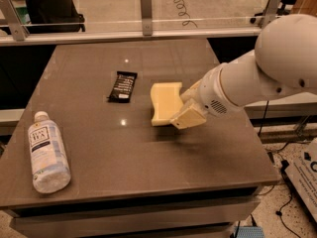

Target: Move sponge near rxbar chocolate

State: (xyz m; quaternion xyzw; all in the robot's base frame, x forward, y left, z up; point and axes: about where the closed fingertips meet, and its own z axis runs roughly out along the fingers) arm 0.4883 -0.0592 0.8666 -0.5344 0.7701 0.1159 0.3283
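Note:
The pale yellow sponge is held tilted just above the table, right of centre. My gripper is shut on its right side, with one blocky pale finger showing below and in front of it. The white arm reaches in from the right. The rxbar chocolate, a black wrapper with white lettering, lies flat on the table a short way to the left of the sponge, not touching it.
A clear bottle with a white label lies on its side at the table's front left. The brown table has a glass rail with posts along its far edge. Cables lie on the floor at the right.

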